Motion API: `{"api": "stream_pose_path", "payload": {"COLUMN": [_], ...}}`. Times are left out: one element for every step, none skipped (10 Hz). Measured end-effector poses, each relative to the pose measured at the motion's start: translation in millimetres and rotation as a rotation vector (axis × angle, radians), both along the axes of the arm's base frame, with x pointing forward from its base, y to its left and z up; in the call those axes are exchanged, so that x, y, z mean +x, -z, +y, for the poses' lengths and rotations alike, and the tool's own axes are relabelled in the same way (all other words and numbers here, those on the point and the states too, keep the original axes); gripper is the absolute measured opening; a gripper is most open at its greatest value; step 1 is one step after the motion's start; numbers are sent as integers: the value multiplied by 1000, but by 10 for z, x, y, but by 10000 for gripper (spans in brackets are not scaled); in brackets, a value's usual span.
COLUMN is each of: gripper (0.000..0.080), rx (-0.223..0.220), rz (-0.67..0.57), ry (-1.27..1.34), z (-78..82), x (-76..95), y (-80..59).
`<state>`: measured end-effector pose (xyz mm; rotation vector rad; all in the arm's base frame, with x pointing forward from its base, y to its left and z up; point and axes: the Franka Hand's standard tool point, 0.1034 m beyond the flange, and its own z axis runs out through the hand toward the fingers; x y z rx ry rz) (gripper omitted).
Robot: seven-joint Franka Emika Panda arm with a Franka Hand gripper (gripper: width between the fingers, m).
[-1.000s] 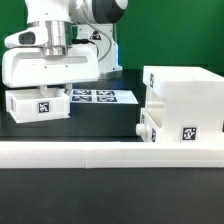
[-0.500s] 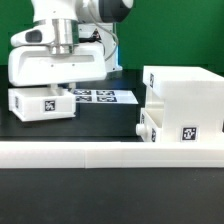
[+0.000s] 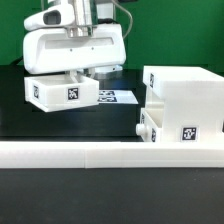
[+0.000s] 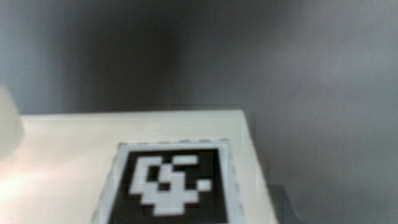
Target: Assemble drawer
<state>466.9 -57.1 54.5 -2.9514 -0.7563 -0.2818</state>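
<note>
The black table (image 3: 20, 120) carries everything, with the long low white rail (image 3: 100, 153) running across it in the exterior view. The largest furniture part, the cube-shaped drawer shell (image 3: 185, 100), stands at the exterior view's right, just behind the rail. One small tray (image 3: 168, 128) sits at the shell's lower front with a tag facing the camera; it appears at least partly pushed in, though how deep cannot be told. The Panda arm's gripper (image 3: 76, 72) hangs over the exterior view's left-centre, its fingers showing below its big white body, but the closure is judged rather than seen: it seems pinched on the second tray (image 3: 62, 90), which looks raised off the table, tilted slightly and well apart from the shell. Behind that tray lies the marker board (image 3: 118, 97), flat on the table. The wrist view shows only a blurred white tray surface with its black-and-white tag (image 4: 173, 180) close up. By my reading, the task is roughly midway: one tray is at the shell, while the carried tray has yet to be brought across, aligned with its slot and slid home.
</note>
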Motion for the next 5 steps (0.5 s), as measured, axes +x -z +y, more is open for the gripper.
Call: {"api": "stream_pose_path", "payload": {"gripper": [41,41,41,41,41], "rx": [19,38,28,29,24], "rz": [32,53,34,39,35], "ry": [-35,-60,-73,-72,-105], "z": [33,58,35,42,38], "x": [97,237,244,216,218], "y": [-54,-134,-117,-100,-99]}}
